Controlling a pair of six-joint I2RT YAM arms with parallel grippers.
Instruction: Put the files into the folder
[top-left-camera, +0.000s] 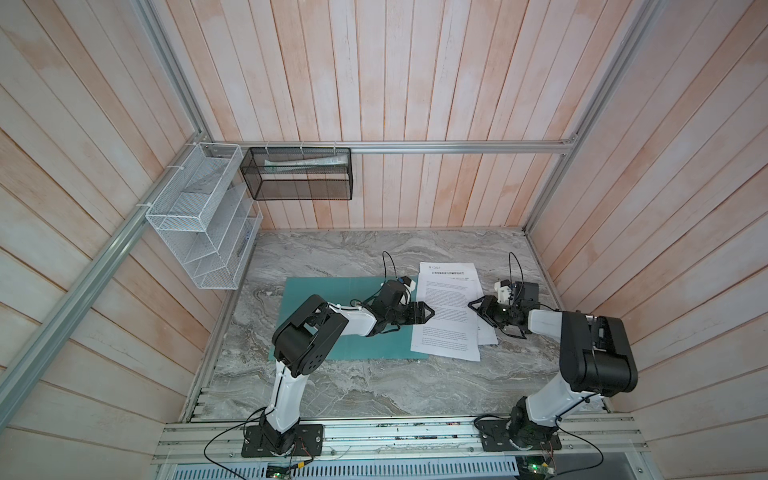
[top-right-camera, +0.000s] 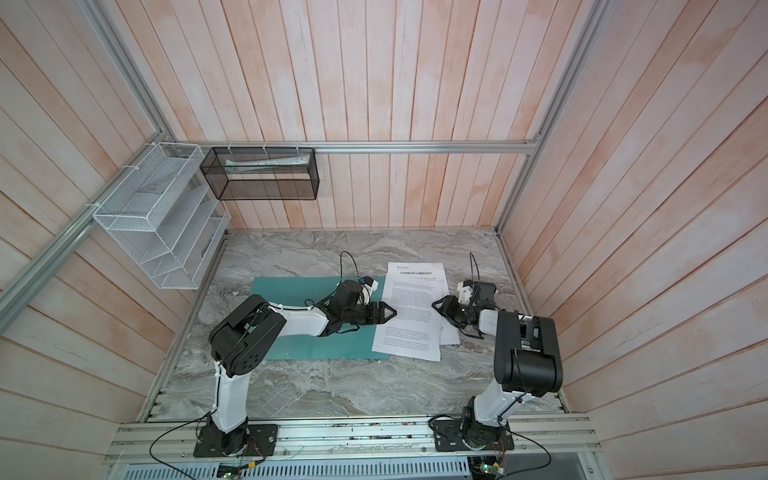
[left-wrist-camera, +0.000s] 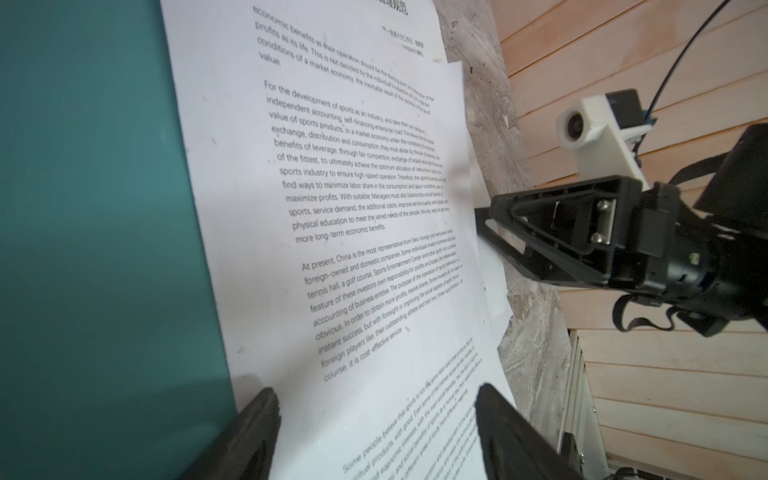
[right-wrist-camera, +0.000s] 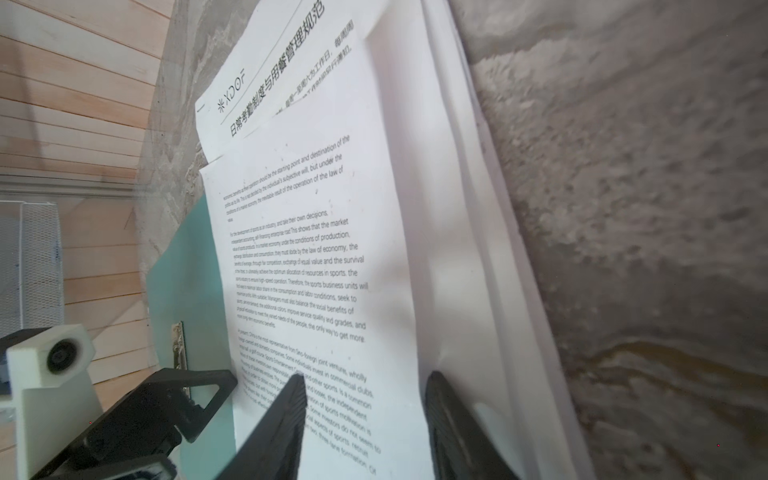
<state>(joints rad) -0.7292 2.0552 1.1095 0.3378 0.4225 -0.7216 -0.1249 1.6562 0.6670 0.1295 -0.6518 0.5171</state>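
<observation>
The folder (top-left-camera: 316, 291) (top-right-camera: 291, 291) lies open and flat on the table, teal-green, under my left arm. Its metal clip (right-wrist-camera: 178, 345) shows in the right wrist view. The files (top-left-camera: 446, 328) (top-right-camera: 409, 332), white printed sheets, lie fanned beside it, their left edge overlapping the folder's right side (left-wrist-camera: 83, 208). My left gripper (top-left-camera: 432, 312) (left-wrist-camera: 374, 399) is open low over the sheets' left edge. My right gripper (top-left-camera: 473, 311) (right-wrist-camera: 365, 386) is open at their right edge, one finger on the top sheet (right-wrist-camera: 311, 208), the other beside it on the lower sheets. Neither holds anything.
A white wire rack (top-left-camera: 199, 232) and a black mesh basket (top-left-camera: 299, 174) with rolled papers hang on the back-left walls. The marble table (top-left-camera: 353, 386) is boxed in by wooden walls and aluminium rails. The two grippers face each other across the sheets.
</observation>
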